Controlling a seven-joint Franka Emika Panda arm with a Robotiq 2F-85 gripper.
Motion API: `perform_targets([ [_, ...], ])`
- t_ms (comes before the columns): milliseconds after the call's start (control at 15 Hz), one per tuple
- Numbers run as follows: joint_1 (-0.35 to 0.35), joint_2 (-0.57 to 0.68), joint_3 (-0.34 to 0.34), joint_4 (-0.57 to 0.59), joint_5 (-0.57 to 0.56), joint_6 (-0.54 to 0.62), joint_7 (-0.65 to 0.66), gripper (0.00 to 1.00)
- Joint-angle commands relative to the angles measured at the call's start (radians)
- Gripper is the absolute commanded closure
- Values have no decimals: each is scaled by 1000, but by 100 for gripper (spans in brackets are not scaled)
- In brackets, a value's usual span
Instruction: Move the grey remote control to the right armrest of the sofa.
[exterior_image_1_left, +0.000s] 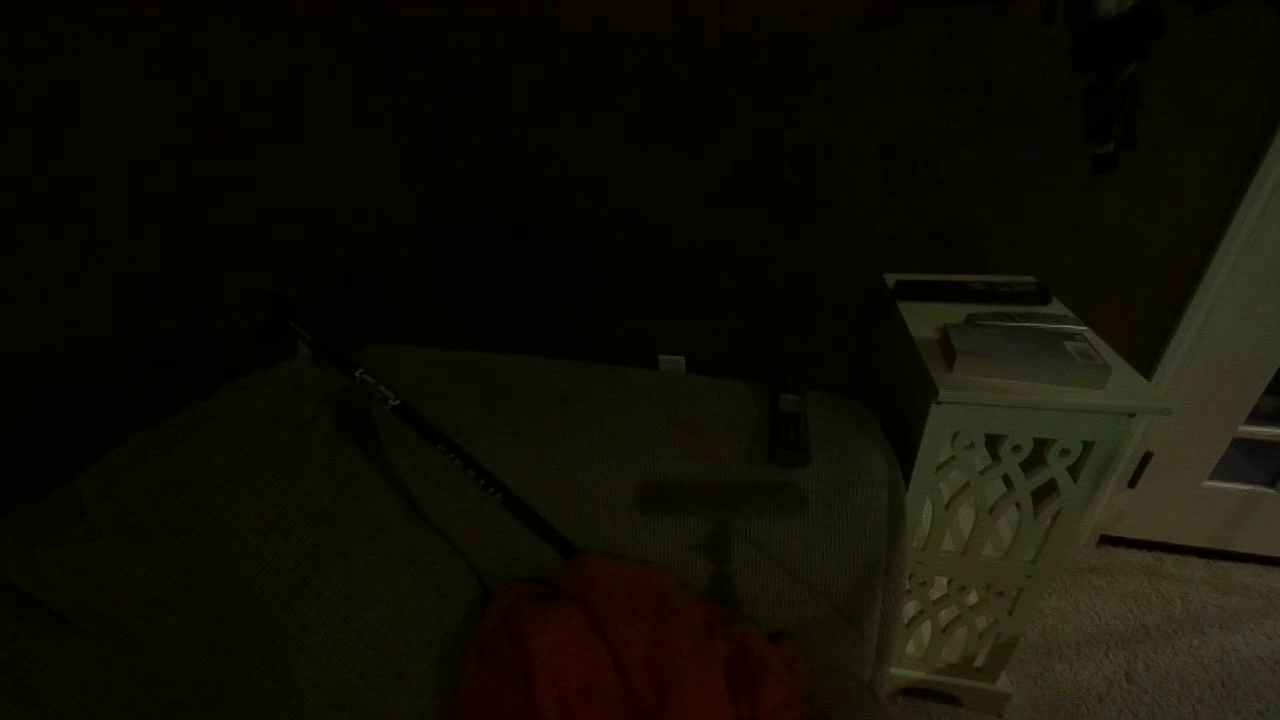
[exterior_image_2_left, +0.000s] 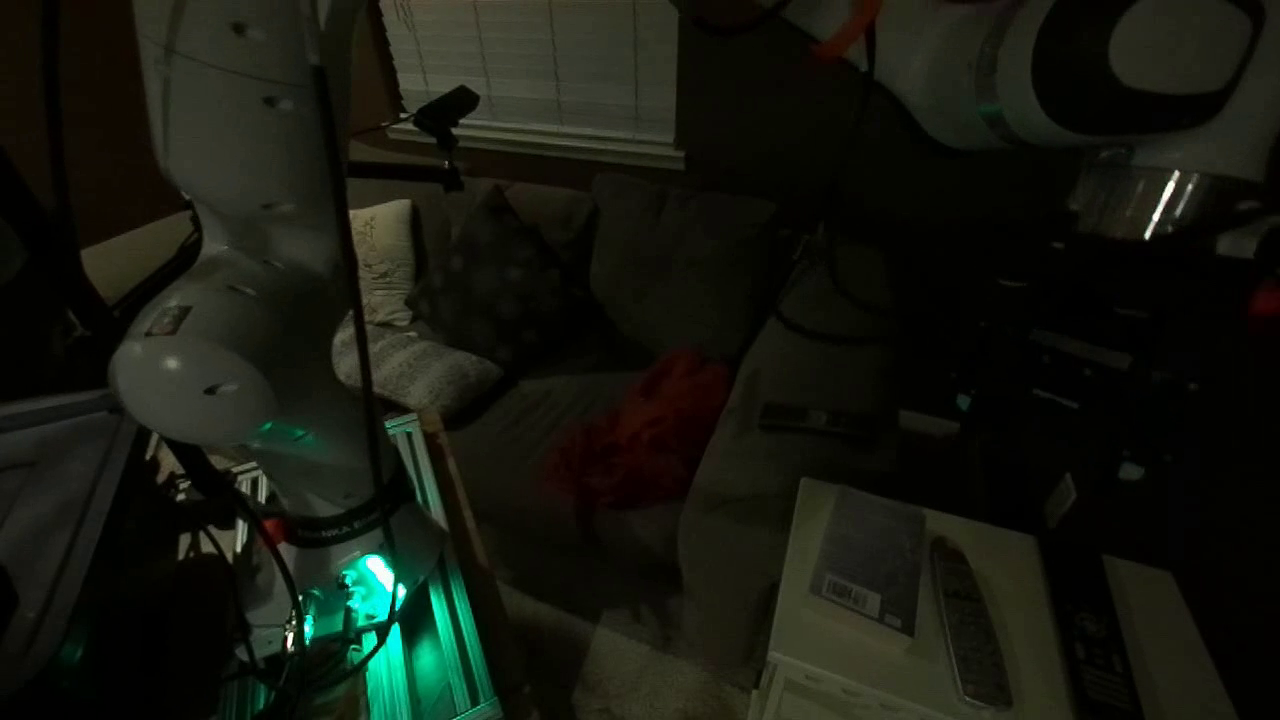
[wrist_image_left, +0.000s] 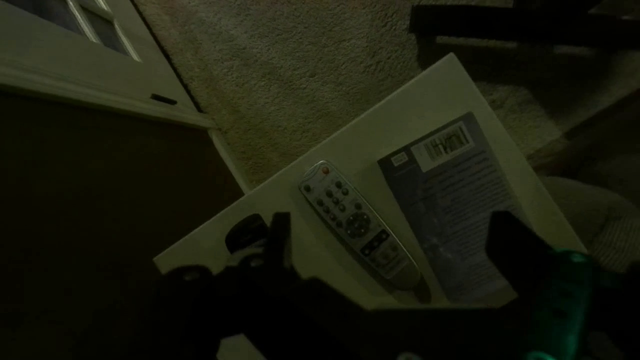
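The grey remote control (wrist_image_left: 357, 225) lies buttons-up on the white lattice stand (wrist_image_left: 440, 90), beside a book (wrist_image_left: 450, 200). It also shows in both exterior views (exterior_image_1_left: 1025, 320) (exterior_image_2_left: 968, 625). My gripper (wrist_image_left: 390, 216) is open and empty. Its fingers stand wide apart in the wrist view, with the remote's lower part and the book between them in the picture. In an exterior view the gripper (exterior_image_1_left: 1105, 150) hangs well above the stand. The pale sofa (exterior_image_1_left: 560, 420) is dimly lit; its armrest (exterior_image_2_left: 735, 500) beside the stand shows in both exterior views.
A black remote (exterior_image_1_left: 790, 430) lies on the armrest. Another black remote (exterior_image_2_left: 1095, 640) lies on the stand at its far edge from the book. A red cloth (exterior_image_2_left: 650, 440) and pillows (exterior_image_2_left: 490, 280) lie on the sofa. A dark rod (exterior_image_1_left: 440, 440) crosses in front of it.
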Motion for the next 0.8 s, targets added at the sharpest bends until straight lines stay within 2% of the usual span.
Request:
perform_targets([
  [0,-79,162,27,151,70,-99,-203,0],
  [267,-101,310,50,260,56,-242,-293,0],
  [333,-93,225,40,148,42,-148,-246,0],
  [600,-94,254,42,165,40,-151,-245,0],
  [733,-109,209,70,84,53,18,-323,0],
])
